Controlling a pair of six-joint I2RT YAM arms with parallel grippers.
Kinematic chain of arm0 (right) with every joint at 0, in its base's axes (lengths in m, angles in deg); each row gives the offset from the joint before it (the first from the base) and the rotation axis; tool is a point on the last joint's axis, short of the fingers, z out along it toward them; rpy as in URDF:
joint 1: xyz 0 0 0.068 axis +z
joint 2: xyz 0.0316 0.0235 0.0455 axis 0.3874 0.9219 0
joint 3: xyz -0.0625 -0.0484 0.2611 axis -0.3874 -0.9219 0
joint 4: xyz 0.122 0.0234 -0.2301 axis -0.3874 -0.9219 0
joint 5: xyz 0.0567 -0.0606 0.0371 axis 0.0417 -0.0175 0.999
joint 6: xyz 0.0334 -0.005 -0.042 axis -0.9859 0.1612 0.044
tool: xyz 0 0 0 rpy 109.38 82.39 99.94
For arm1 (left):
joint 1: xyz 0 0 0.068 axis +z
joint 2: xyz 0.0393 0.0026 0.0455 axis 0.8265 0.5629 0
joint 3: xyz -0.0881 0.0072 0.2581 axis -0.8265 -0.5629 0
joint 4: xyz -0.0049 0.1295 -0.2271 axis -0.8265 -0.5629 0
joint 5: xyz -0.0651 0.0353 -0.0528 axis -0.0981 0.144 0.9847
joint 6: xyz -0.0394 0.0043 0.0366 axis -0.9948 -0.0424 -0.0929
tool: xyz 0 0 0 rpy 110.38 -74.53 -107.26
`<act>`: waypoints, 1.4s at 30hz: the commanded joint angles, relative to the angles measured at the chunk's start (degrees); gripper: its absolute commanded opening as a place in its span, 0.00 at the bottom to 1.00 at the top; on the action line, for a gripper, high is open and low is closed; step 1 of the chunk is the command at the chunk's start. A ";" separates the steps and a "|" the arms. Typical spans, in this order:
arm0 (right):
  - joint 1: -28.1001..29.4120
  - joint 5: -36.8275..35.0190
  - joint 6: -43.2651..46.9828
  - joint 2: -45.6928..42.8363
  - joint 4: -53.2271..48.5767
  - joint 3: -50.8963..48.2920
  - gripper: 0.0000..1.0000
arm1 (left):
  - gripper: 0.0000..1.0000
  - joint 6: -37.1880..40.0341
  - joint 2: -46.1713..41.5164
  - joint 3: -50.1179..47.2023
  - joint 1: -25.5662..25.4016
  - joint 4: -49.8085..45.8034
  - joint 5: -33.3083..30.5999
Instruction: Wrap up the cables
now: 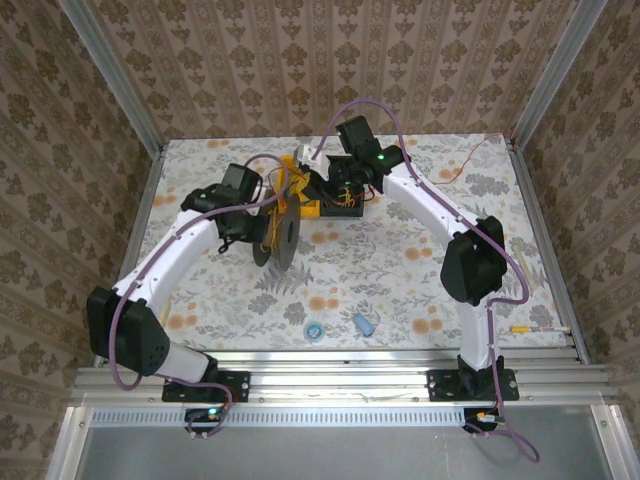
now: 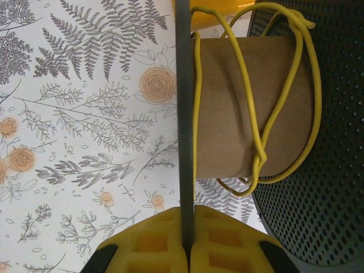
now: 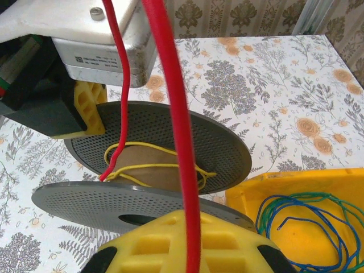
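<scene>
The dark grey spool [image 1: 283, 238] stands on edge on the table, left of middle. My left gripper [image 2: 186, 213] is shut on the thin edge of one flange [image 2: 184, 114]. Yellow wire [image 2: 261, 131] loops loosely round the brown core [image 2: 239, 102]. The red cable [image 3: 176, 114] rises from my right gripper [image 3: 193, 219], which is shut on it just above the spool [image 3: 187, 131]. A second red strand [image 3: 122, 102] drops to the core, its end beside the yellow loops. More red cable [image 1: 462, 160] trails over the back right of the table.
A yellow tray [image 1: 335, 208] behind the spool holds loose blue and green wires [image 3: 307, 210]. A small blue ring [image 1: 314, 329] and a blue cap [image 1: 363, 323] lie near the front edge. Metal frame posts and rails border the table.
</scene>
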 commanded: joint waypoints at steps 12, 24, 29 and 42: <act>-0.97 -1.94 0.29 3.31 4.56 0.34 0.00 | 0.04 -0.80 0.49 2.08 -2.06 -1.17 -1.00; -3.07 3.40 -3.51 5.44 7.28 -1.07 0.00 | 0.26 0.00 -0.27 2.49 -1.42 -1.33 0.21; -3.11 4.45 -2.15 6.97 4.32 0.41 0.00 | 0.34 1.26 -0.58 3.74 -1.00 -1.36 1.19; -2.14 2.54 3.10 9.61 1.82 3.35 0.00 | 0.32 0.68 -1.91 1.11 1.34 -0.21 4.15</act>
